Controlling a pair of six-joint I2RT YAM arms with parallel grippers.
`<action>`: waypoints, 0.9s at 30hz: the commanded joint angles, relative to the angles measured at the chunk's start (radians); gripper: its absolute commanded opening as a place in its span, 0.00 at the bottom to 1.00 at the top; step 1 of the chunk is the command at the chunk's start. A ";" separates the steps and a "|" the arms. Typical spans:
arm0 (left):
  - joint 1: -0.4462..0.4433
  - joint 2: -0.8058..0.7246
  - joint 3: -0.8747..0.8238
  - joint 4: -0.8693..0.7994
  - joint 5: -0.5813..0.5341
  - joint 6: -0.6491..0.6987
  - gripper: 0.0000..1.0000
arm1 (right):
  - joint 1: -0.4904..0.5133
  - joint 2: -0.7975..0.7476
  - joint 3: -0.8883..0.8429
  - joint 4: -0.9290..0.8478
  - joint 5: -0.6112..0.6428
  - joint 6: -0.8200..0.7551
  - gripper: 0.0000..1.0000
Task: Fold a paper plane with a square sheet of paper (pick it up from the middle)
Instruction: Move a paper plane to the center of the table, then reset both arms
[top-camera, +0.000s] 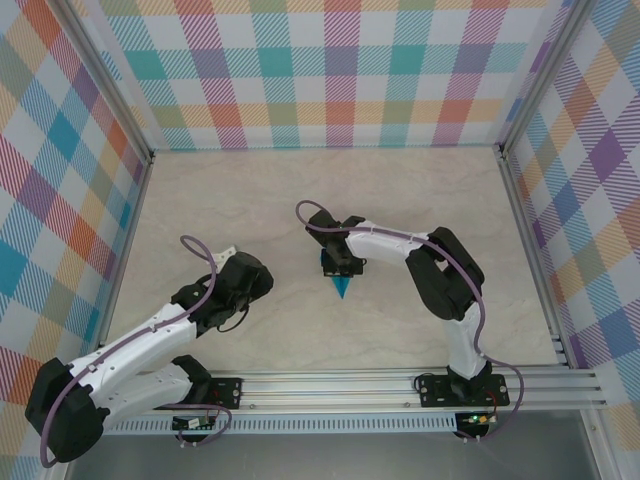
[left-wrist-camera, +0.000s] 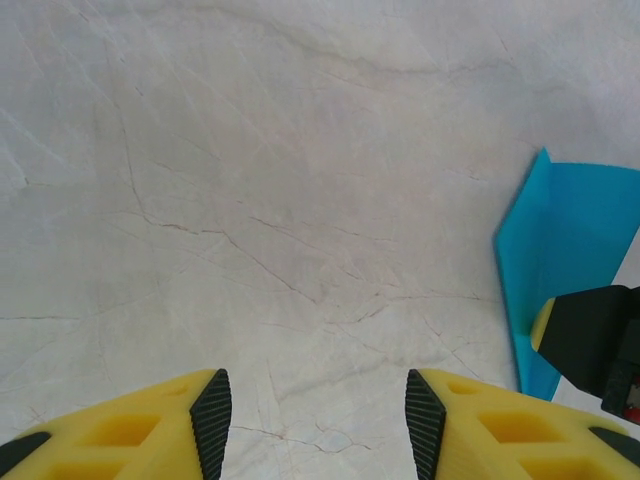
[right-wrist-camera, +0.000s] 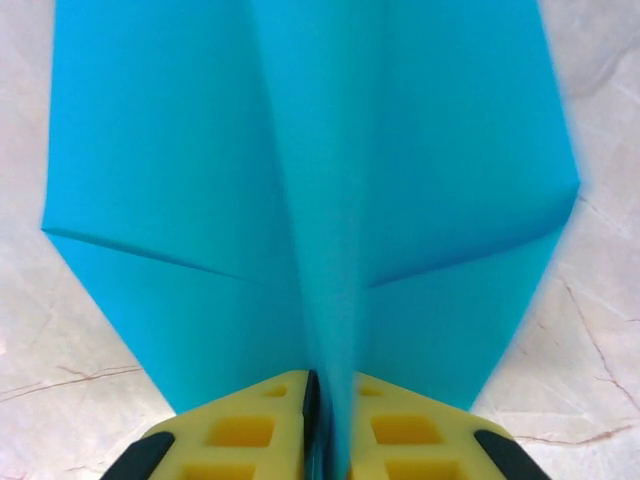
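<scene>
Paper plane (right-wrist-camera: 180, 180) pinched in right tool (right-wrist-camera: 327, 392), left tool (left-wrist-camera: 318, 415) spread

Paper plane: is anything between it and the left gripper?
Nothing visible. Bare table lies between the open left gripper and the paper plane, which the right gripper pinches along its centre crease.

My table (top-camera: 250, 190) is a pale, marble-look slab threaded with thin brownish veins. Near its middle is the paper plane (top-camera: 343, 286), bright cyan, its pointed end turned towards the near edge. Whether its fold touches the surface I cannot tell. Nearer to me than the plane, a silver aluminium rail (top-camera: 340, 385) lies along the table's front edge.
</scene>
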 joint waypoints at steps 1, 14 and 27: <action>0.015 -0.007 -0.016 -0.012 -0.012 -0.010 0.52 | -0.004 0.034 0.006 -0.027 -0.027 0.024 0.15; 0.015 0.000 -0.001 -0.027 -0.017 0.028 0.55 | -0.024 -0.077 0.012 -0.027 -0.064 -0.012 0.26; 0.015 -0.022 0.036 -0.103 -0.114 0.101 0.70 | -0.023 -0.492 -0.181 0.018 0.133 -0.013 0.51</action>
